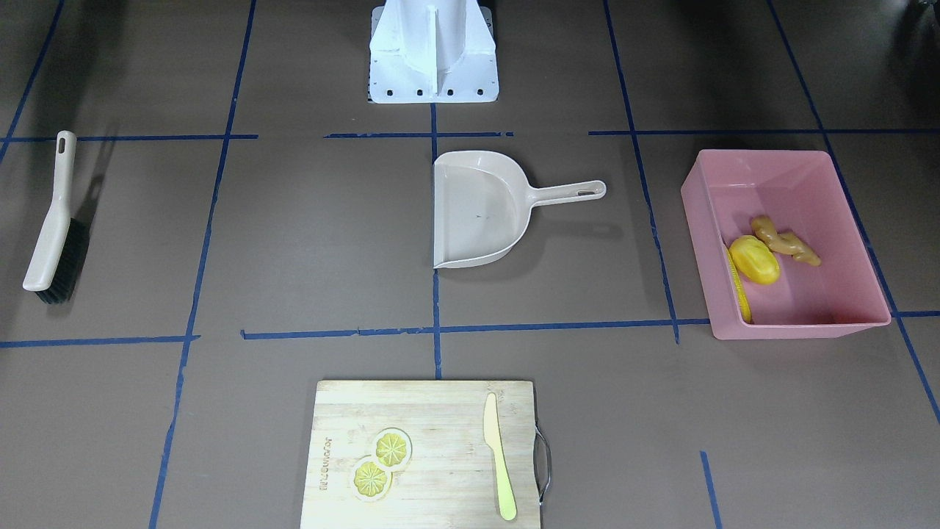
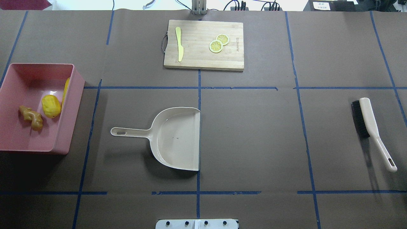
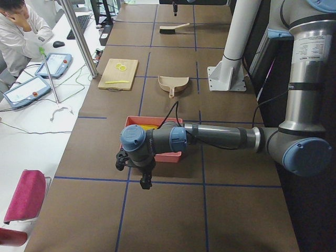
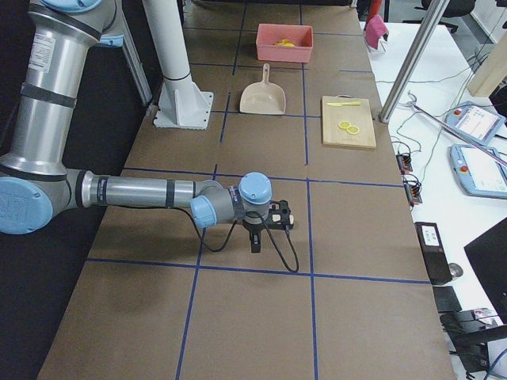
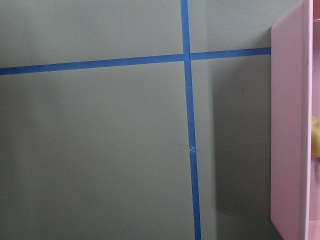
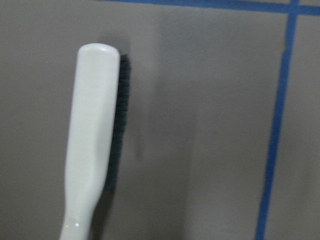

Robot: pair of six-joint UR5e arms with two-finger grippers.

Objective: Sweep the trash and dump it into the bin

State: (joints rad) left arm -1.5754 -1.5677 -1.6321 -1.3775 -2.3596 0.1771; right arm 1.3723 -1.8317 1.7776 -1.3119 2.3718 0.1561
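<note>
1 corn cob (image 1: 740, 290), smooth lump (image 1: 754, 259), knobbly ginger (image 1: 786, 241) lie in sloped pink bin (image 1: 800, 328).

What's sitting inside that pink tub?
Inside the pink tub: a tan ginger root, a yellow oval lump, and a corn cob lying along one wall, partly hidden by it.

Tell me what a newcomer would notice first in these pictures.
The pink bin at the robot's left stands out, with the corn cob, yellow lump and ginger root already inside. The beige dustpan lies empty in the middle, and the brush lies at the robot's right.
</note>
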